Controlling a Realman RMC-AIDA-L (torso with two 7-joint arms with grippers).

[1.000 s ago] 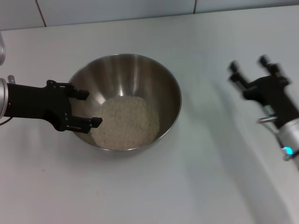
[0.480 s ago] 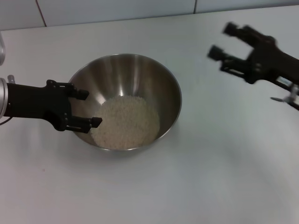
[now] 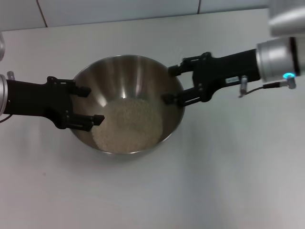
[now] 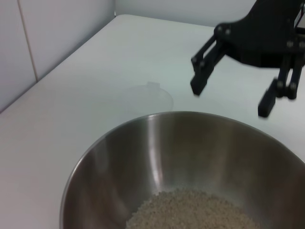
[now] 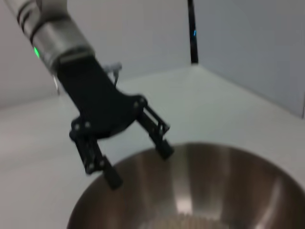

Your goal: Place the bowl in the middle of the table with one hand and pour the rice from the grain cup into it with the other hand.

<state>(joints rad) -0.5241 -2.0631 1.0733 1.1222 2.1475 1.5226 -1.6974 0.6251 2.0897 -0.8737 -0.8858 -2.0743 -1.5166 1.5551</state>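
Note:
The steel bowl (image 3: 136,71) stands on the white table (image 3: 214,181) with a pale heap of rice (image 3: 128,125) in it. My left gripper (image 3: 90,104) is open at the bowl's left rim, fingers reaching over the edge. My right gripper (image 3: 170,84) is open at the bowl's right rim. The left wrist view shows the bowl (image 4: 157,152), the rice (image 4: 190,210) and the right gripper (image 4: 231,99) beyond it. The right wrist view shows the bowl (image 5: 224,181) and the left gripper (image 5: 139,166). The grain cup does not show in the head view.
A faint translucent round shape (image 4: 148,93) lies on the table beyond the bowl in the left wrist view; I cannot tell what it is. A silvery object (image 3: 2,50) sits at the far left edge. A tiled wall (image 3: 119,9) runs behind the table.
My right arm has swung from the table's right side, up and across, to the bowl's right rim. The left gripper, the bowl and the rice have barely moved.

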